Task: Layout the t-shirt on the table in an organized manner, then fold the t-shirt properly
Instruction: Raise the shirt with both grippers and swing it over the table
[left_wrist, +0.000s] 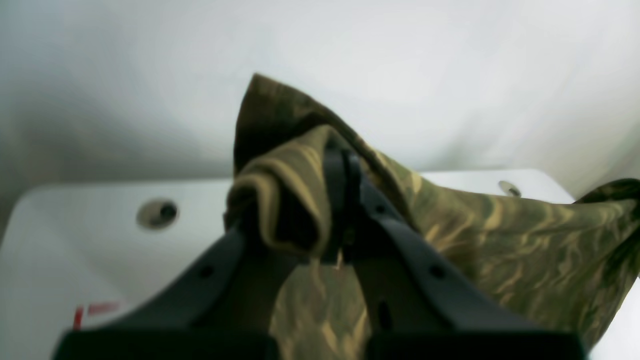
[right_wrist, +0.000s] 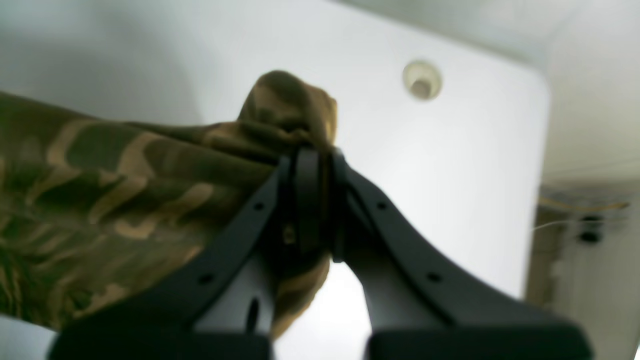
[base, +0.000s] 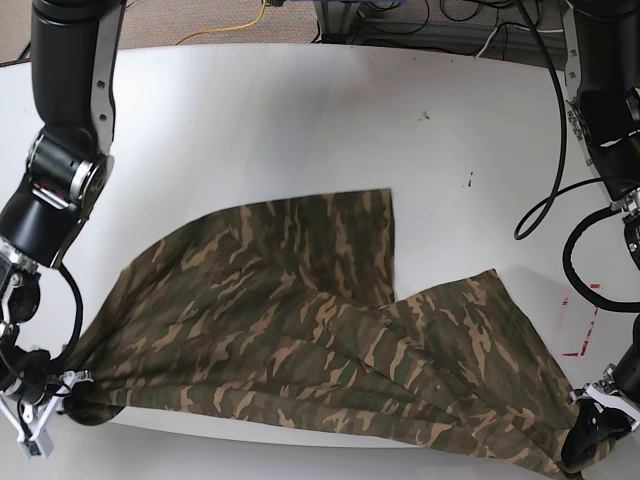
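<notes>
Two grippers hold the t-shirt (base: 310, 330) at once, one at each near corner of the white counter (base: 300, 110). In the base view the right gripper (base: 62, 398) sits at the lower left, its jaws closed on a bunched corner of the camouflage cloth, and the left gripper (base: 590, 440) sits at the lower right, pinching the opposite corner. The right wrist view shows that gripper (right_wrist: 312, 200) with its jaws pressed together around a knot of fabric (right_wrist: 125, 200), the rest of the cloth trailing away to the left above the counter (right_wrist: 450, 175) and one round grommet hole (right_wrist: 421, 80) beyond it. The left wrist view shows the left gripper (left_wrist: 342, 210) clamped on a folded edge of the shirt (left_wrist: 500, 240), which runs off to the right over the counter (left_wrist: 75, 260); a grommet hole (left_wrist: 157, 213) and a bit of red tape (left_wrist: 95, 310) lie to the left. Between the two grips the shirt spreads across the near half of the counter, wrinkled, with a squared flap reaching toward the middle and its near edge hanging at the counter's front rim.
</notes>
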